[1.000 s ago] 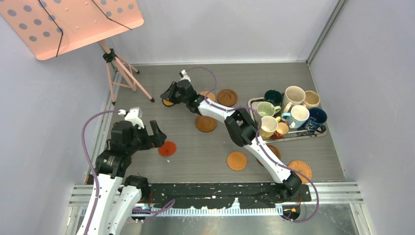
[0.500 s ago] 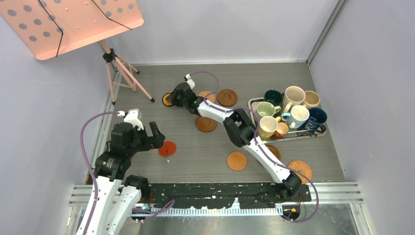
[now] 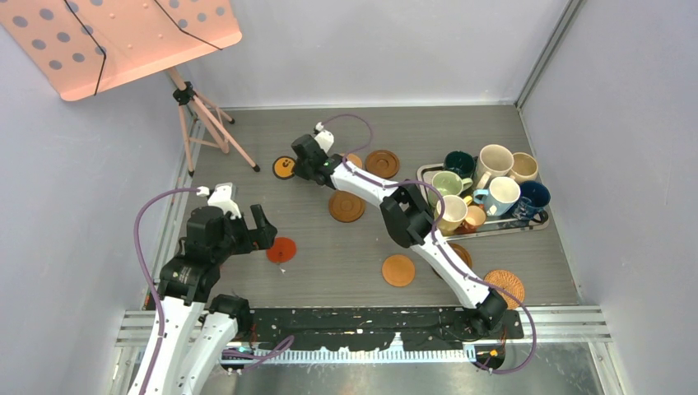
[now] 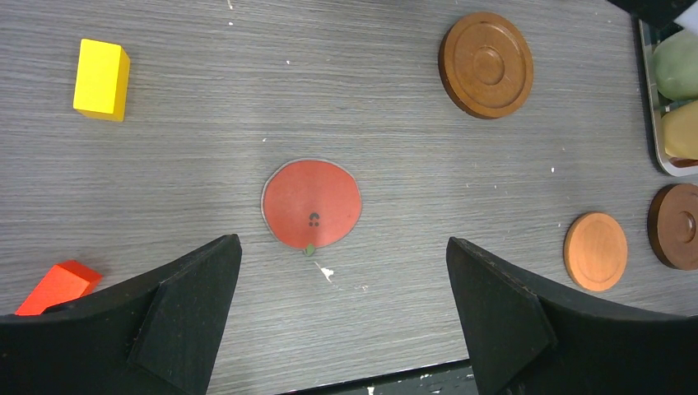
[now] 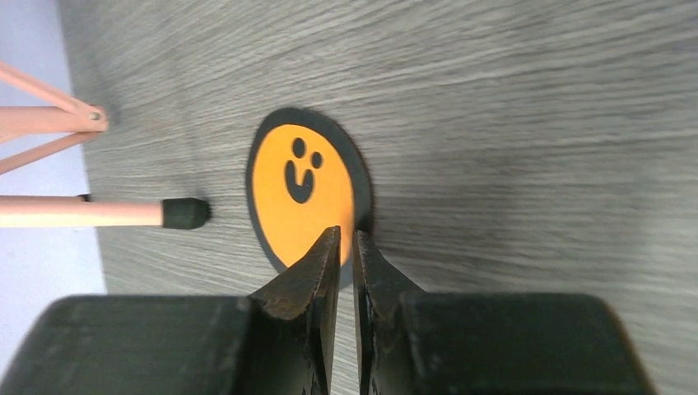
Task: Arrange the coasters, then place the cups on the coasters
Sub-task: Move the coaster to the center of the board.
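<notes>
Left gripper (image 4: 342,243): spread wide, empty, poised above the red coaster (image 4: 312,204).
Red coaster: flat on the table, near the left arm.
Cups (image 3: 486,185): crowded on the tray (image 3: 527,224) at right, none on a coaster.
Right gripper (image 5: 346,234): narrowed to a slit, tips at the near rim of the black-and-orange coaster (image 5: 300,193).
Black-and-orange coaster: far left, just beside the stand foot (image 5: 185,213).
Likely step: sliding it into line.
Care: press lightly, drag slowly, avoid that foot.
</notes>
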Controlling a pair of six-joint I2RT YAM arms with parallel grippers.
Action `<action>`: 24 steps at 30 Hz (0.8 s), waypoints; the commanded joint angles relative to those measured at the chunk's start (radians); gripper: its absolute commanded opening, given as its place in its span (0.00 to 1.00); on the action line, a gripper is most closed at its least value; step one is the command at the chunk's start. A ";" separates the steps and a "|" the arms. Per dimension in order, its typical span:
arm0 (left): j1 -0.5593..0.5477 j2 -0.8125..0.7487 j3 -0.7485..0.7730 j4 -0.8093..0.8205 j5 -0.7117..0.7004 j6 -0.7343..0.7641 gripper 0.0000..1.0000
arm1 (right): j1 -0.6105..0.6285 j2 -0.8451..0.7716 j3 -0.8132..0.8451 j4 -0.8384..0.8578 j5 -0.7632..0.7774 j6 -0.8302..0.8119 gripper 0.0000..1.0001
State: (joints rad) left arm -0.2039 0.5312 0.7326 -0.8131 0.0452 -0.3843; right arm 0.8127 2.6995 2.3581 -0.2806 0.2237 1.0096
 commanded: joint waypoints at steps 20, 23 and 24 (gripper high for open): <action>-0.017 -0.005 0.014 -0.013 -0.039 0.002 1.00 | -0.032 -0.059 -0.031 0.286 -0.200 -0.128 0.25; -0.019 -0.008 0.017 -0.018 -0.081 0.001 1.00 | -0.025 -0.015 -0.003 0.339 -0.209 -0.069 0.26; -0.020 -0.009 0.016 -0.019 -0.082 -0.001 1.00 | -0.019 -0.007 0.007 0.338 -0.204 -0.057 0.26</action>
State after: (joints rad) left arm -0.2180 0.5297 0.7326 -0.8303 0.0055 -0.3847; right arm 0.7769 2.6461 2.2971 -0.0631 0.0784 0.8886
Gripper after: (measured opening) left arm 0.994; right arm 0.258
